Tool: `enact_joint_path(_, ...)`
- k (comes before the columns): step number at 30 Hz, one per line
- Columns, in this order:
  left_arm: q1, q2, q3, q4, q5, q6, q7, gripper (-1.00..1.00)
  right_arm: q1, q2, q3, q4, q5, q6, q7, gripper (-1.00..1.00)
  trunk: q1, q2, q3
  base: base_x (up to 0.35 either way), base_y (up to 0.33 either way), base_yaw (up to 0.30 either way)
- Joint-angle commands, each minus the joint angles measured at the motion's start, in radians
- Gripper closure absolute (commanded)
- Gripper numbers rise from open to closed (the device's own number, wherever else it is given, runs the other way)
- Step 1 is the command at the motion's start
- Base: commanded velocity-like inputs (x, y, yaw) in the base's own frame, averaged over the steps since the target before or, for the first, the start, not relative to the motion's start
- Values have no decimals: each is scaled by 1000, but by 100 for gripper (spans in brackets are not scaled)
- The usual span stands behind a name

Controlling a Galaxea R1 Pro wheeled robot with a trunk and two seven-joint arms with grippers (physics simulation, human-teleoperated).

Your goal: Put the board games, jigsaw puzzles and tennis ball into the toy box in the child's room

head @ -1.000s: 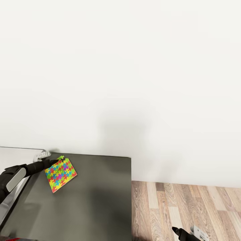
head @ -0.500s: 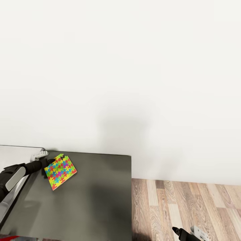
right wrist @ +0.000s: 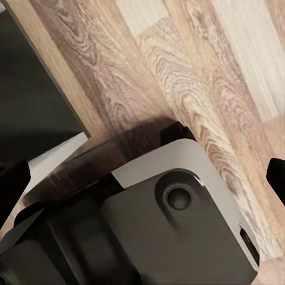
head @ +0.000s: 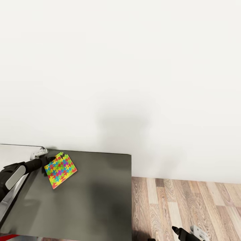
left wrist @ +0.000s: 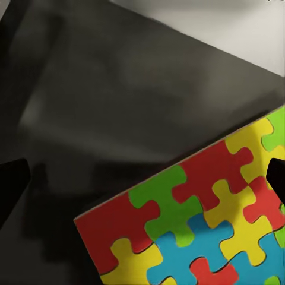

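One jigsaw puzzle [head: 59, 169], a flat square in yellow, red, blue and green, lies on the dark grey cabinet top [head: 90, 194], not on the table. My left gripper [head: 46, 162] is at the puzzle's left corner, open and holding nothing. In the left wrist view the puzzle [left wrist: 202, 219] lies close below the gripper [left wrist: 142, 178], whose fingertips [left wrist: 12, 184] stand wide apart. A strip of the pale table [head: 16, 151] shows at the far left. My right gripper [head: 180, 232] hangs open and empty over the wood floor [head: 187, 204].
A plain white wall [head: 134, 73] backs the cabinet. The cabinet's right edge drops to the floor. A red edge [head: 6, 238] peeks in at the bottom left corner. The right wrist view looks down on my own base [right wrist: 154, 225] and the floor [right wrist: 196, 71].
My left gripper has barely moved and is still at the puzzle's corner. The puzzle stays where it was. The whole view has slid a little.
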Motion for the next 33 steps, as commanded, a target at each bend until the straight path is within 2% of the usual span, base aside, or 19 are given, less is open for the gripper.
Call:
enact_joint_path(1,1,0,-11,5,0,1,-1,-100,-1,2,-4,-2,0,2,3,-100,1,-1,-2,0,0,0)
enact_joint_path(24,-1,-1,-8,-6,-2,0,-3,-100,-1,-2,2,-2,-2,-16,2,-100,1,-1,-2,0,0,0)
enact_joint_path(33,-1,-1,-8,-6,-2,0,-3,-100,-1,-3,1,-2,-3,-15,2,-100,1,-1,7,0,0,0)
